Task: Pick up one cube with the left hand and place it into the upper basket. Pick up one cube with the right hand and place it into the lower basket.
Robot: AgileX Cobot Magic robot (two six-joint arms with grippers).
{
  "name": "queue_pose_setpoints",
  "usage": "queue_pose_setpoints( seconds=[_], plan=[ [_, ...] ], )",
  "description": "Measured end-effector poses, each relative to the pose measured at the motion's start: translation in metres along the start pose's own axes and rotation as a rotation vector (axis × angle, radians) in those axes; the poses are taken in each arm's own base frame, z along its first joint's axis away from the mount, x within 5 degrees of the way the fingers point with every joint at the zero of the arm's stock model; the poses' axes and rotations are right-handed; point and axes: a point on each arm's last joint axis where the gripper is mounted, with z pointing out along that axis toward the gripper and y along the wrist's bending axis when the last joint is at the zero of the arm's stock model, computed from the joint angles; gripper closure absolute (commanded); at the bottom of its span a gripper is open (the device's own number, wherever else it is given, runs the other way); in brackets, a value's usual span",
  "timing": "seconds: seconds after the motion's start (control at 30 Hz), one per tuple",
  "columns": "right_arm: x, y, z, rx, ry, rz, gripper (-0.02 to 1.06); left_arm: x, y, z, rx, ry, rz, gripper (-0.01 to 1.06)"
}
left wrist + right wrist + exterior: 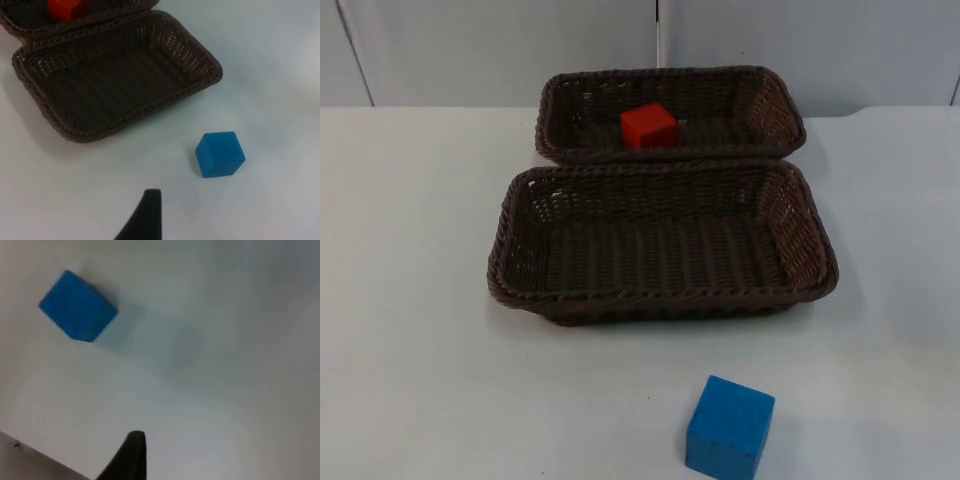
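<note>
A red cube point(649, 126) lies inside the upper brown wicker basket point(772, 98) at the back of the table. Just in front of it stands the lower wicker basket point(506, 232), with nothing in it. A blue cube point(730, 427) rests on the white table near the front edge, in front of the lower basket and slightly right of its middle. My left gripper point(147, 215) hovers over the table short of the blue cube point(220, 154), with the lower basket point(100, 132) beyond it. My right gripper point(127, 457) hangs above bare table, apart from the blue cube point(77, 306).
The two baskets touch along their long sides. White table top point(410, 300) spreads to the left and right of them. The grey partition wall point(500, 50) rises behind the upper basket. The table's edge point(30, 460) runs close to my right gripper.
</note>
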Motion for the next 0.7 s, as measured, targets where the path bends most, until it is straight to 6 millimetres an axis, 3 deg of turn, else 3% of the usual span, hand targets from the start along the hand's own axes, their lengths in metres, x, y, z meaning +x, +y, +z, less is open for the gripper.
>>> queue_pose_setpoints(
  seconds=[0.2,0.53,0.7],
  plan=[
    [-0.004,0.034,0.010,-0.040,-0.020,-0.144,-0.01,0.000,0.000,0.000,0.000,0.000,0.000,0.12],
    [0.002,0.088,0.058,-0.017,0.107,-0.418,-0.01,0.000,0.000,0.000,0.000,0.000,0.000,0.12],
    [0.003,0.102,0.077,-0.031,0.118,-0.463,-0.01,0.000,0.000,0.000,0.000,0.000,0.000,0.12]
  ],
)
